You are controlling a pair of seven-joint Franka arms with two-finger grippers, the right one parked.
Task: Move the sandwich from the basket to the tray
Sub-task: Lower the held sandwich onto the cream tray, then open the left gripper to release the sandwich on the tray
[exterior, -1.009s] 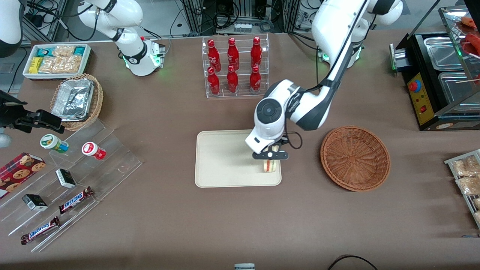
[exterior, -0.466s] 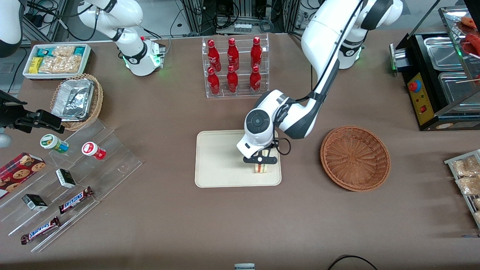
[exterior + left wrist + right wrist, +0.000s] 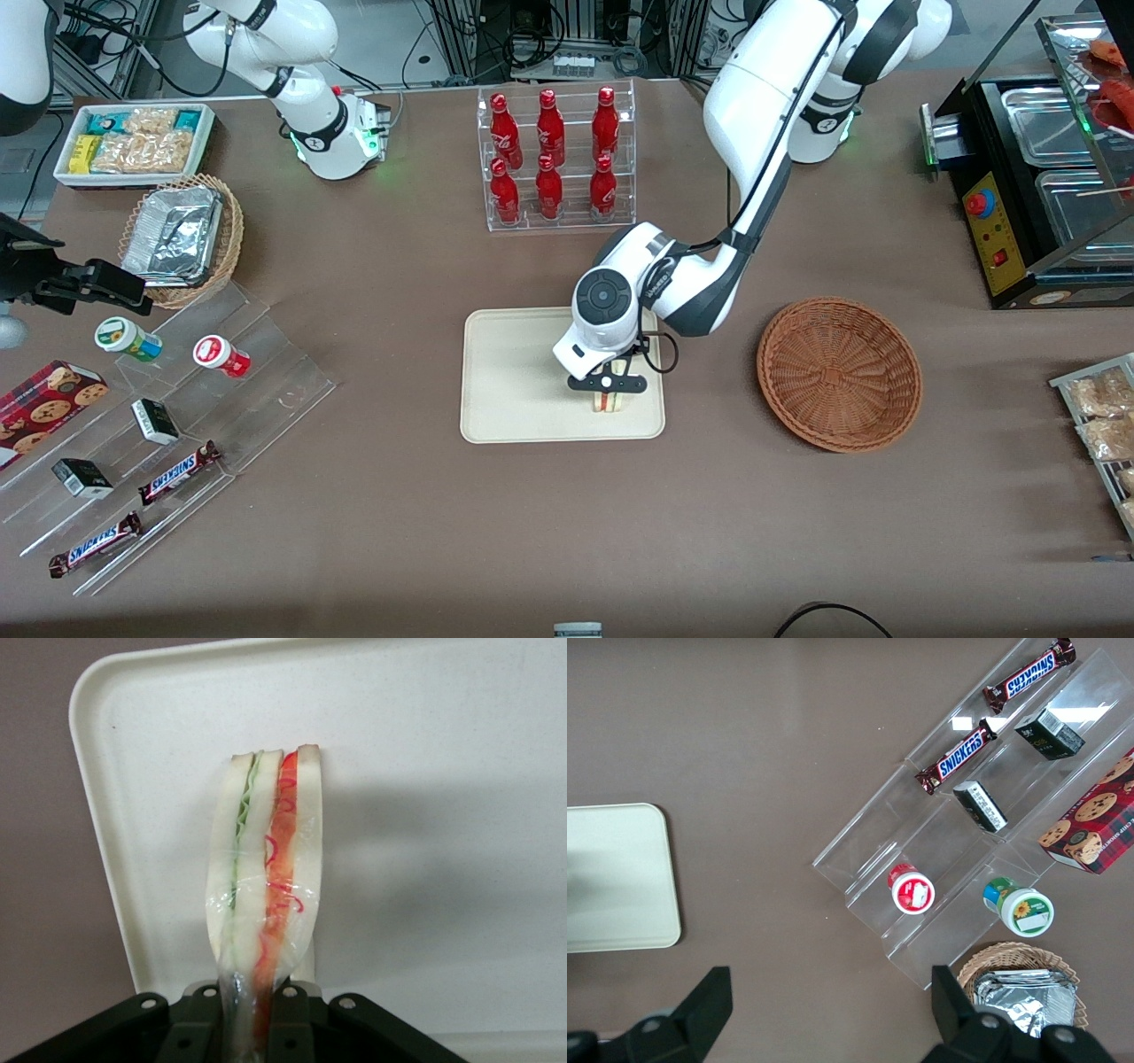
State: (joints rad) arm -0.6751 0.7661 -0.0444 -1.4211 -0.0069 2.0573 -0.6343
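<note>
Sandwich [image 3: 608,402] in hand, the gripper [image 3: 608,386] now hangs low over the tray [image 3: 514,372], near the tray's edge closest to the front camera and toward the basket's end of it. A second ago the same hold was nearer the tray's rim on the basket side; since then the arm has slid the wedge a little further in over the tray, away from the basket [image 3: 838,372], and it looks to have come down a touch as well.

From the wrist camera the sandwich [image 3: 266,868] shows as a wrapped wedge pinched at its narrow end between the closed fingers, its white bread, green and red filling layers pointing out over the cream surface of the tray [image 3: 443,771]. The fingers are drawn in tight on it, with no gap to either side. Whether the free end already touches the tray I cannot tell; its shadow lies close beside it, which suggests it is very near.

The basket stands empty, well apart from the tray. So the carry looks finished, and what is left is probably only to settle the wedge down, let go and lift clear.
</note>
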